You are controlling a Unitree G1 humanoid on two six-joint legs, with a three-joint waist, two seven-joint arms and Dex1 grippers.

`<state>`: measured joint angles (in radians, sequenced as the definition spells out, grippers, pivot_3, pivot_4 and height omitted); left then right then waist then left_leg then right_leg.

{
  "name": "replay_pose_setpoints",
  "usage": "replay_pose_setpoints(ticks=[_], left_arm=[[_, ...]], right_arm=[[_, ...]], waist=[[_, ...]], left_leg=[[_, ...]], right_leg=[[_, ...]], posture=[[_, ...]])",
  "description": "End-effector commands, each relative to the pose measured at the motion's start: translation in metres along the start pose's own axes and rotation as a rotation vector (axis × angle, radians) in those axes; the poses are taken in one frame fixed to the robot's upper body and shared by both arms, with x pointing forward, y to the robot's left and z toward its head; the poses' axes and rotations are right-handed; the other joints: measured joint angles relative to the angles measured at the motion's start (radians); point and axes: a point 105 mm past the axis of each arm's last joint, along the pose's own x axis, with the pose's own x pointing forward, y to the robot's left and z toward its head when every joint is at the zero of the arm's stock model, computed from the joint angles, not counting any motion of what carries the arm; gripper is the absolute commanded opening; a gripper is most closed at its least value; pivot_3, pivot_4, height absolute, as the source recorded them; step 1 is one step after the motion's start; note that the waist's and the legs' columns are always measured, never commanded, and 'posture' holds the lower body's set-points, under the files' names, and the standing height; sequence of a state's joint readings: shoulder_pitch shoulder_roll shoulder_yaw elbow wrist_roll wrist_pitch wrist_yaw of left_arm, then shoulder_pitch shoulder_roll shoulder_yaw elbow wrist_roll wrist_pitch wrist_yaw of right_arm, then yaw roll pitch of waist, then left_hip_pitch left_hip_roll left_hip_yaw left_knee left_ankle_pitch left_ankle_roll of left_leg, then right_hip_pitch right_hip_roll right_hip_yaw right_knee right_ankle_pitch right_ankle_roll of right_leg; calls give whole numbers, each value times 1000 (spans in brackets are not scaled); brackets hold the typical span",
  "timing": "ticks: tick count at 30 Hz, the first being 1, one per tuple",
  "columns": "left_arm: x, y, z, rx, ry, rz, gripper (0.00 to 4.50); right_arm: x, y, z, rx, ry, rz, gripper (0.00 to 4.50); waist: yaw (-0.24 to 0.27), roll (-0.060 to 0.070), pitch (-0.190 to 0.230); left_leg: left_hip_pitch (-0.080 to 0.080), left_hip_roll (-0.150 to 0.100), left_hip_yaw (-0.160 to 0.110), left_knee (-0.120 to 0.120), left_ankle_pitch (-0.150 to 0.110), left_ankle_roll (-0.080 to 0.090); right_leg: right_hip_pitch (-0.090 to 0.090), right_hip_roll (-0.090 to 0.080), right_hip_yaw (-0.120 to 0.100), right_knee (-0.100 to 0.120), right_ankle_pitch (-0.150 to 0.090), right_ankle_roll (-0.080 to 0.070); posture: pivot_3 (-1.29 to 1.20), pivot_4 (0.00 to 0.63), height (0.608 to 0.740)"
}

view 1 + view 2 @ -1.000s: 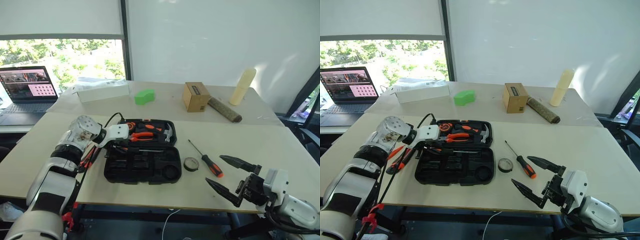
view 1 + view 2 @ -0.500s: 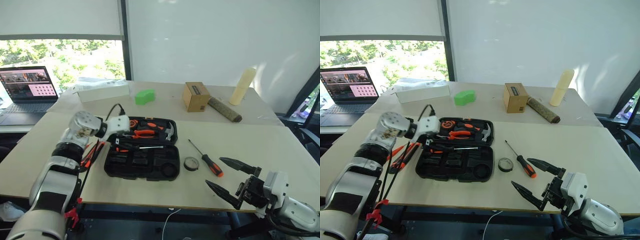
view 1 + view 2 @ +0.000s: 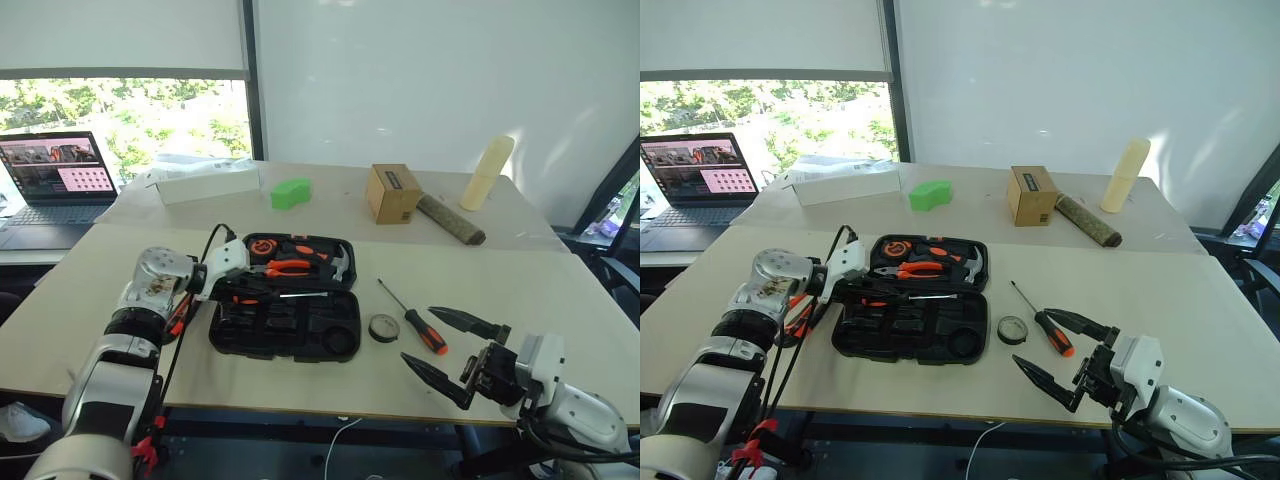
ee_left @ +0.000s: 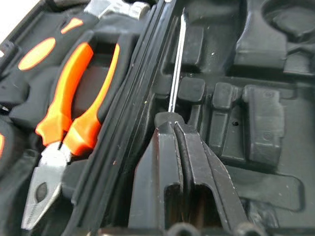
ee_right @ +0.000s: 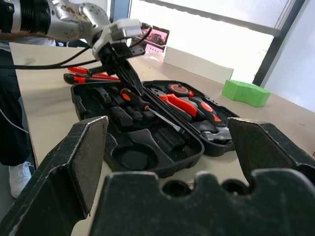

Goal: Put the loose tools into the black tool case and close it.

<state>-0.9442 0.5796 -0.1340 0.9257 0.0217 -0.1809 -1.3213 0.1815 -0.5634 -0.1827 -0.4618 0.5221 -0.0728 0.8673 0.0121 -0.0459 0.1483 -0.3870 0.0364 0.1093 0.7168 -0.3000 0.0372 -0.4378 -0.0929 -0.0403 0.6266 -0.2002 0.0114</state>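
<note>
Left pincer (image 4: 179, 129) is clenched empty over the open case (image 3: 285, 325), a screwdriver (image 5: 147, 109) lying just ahead. Better to seat it fully in its slot. Right pincer (image 3: 1052, 350) gapes, released.

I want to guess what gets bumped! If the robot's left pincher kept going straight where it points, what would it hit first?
Probably the screwdriver lying in the black tool case. The shut left gripper sits right at its handle end, though actual contact is hard to judge.
</note>
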Motion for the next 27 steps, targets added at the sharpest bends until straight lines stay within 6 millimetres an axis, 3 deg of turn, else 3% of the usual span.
replay_pose_setpoints(ticks=[1, 8, 13, 19, 22, 25, 27], left_arm=[[5, 6, 6, -5, -18, 41, 109], [20, -10, -7, 29, 46, -33, 109], [34, -15, -27, 51, 221, -31, 109], [55, -25, -20, 31, 193, -37, 109], [41, -15, -1, -8, 32, 17, 109], [-5, -3, 7, -14, -138, 75, 668], [-28, -2, 8, -7, -225, 99, 1418]], right_arm=[[3, 1, 7, -18, -21, -6, 4500], [2, 2, 8, -12, -18, -24, 4500], [-1, 2, 6, -10, -10, -48, 4500], [-5, 0, 2, -15, 20, -93, 4500], [-19, -6, 2, -26, 62, -146, 4500], [-53, -6, -6, 12, 160, -199, 4500], [-70, -5, -12, 31, 214, -225, 4500]], waist=[[0, 0, 0], [1, 0, 0], [3, 1, -1], [10, 10, -6], [12, 14, -8], [6, 14, -8], [0, 14, -8]], left_leg=[[0, 0, 0, 0, 0, 0], [0, 0, 0, 0, 0, 0], [3, -1, 0, 0, 0, 1], [18, -1, 0, -2, -2, 3], [17, -2, 0, -2, -3, 4], [14, -2, 0, -2, -4, 6], [12, -2, 0, -3, -4, 7]], right_leg=[[0, 0, 0, 0, 0, 0], [0, 0, 0, 0, 0, 0], [3, -1, 0, 0, 0, 0], [17, -5, 1, -2, -6, 10], [16, -6, 2, -1, -5, 9], [14, -6, 2, -1, -4, 6], [12, -5, 1, -2, -5, 6]], posture=[[0, 150, 740], [0, 150, 740], [0, 150, 740], [0, 150, 740], [0, 150, 740], [0, 150, 740], [0, 150, 740]])
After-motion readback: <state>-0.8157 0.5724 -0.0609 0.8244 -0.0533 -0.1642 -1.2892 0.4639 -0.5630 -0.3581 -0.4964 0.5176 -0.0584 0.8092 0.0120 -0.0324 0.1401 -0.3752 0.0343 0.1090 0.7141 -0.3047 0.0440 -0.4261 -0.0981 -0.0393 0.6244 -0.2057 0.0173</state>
